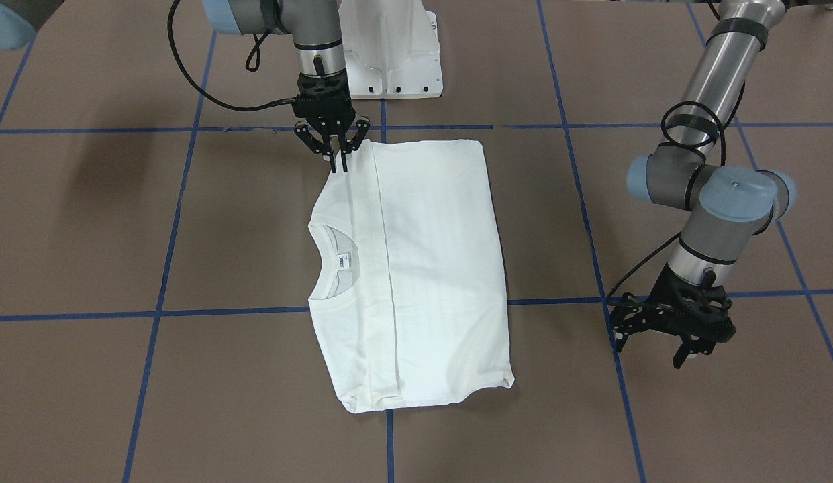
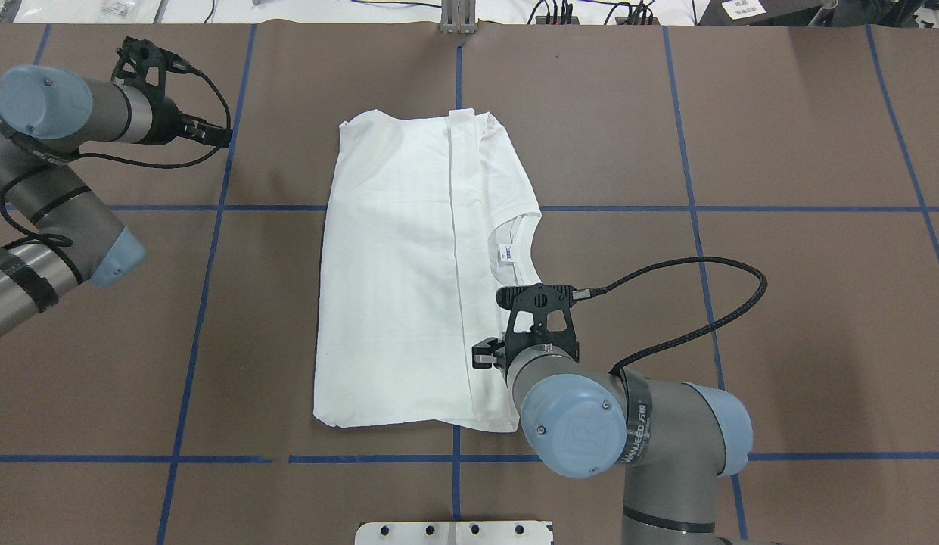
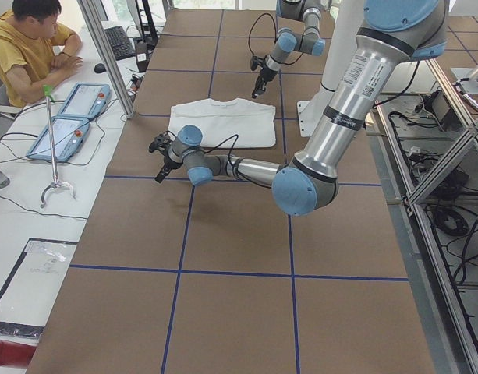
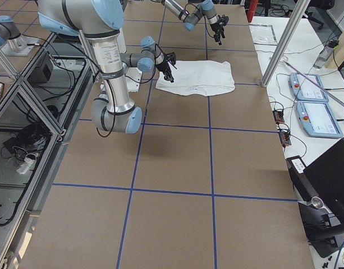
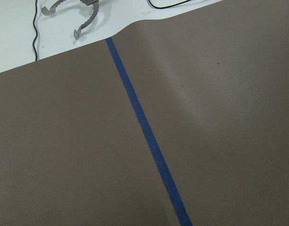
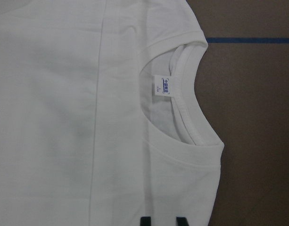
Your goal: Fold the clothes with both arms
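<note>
The white T-shirt (image 1: 429,268) lies flat on the brown table, both sides folded in, with a straight fold line down it. Its ribbed collar (image 1: 332,258) and small tag (image 6: 164,86) face up; blue printed text shows on the tag. My right gripper (image 1: 339,168) stands at the shoulder edge nearest the base, fingers almost together; no cloth is lifted. Its fingertips (image 6: 145,221) show low in the right wrist view over the shirt (image 6: 64,117). My left gripper (image 1: 648,352) is open and empty, off the shirt beyond the hem side. The left wrist view shows mostly table.
Blue tape lines (image 5: 144,136) grid the brown table (image 1: 121,221). The white pedestal base (image 1: 389,47) stands behind the shirt. A seated operator (image 3: 28,47) and two tablets (image 3: 67,128) are at the side bench, with a metal grabber tool (image 5: 83,14) on it.
</note>
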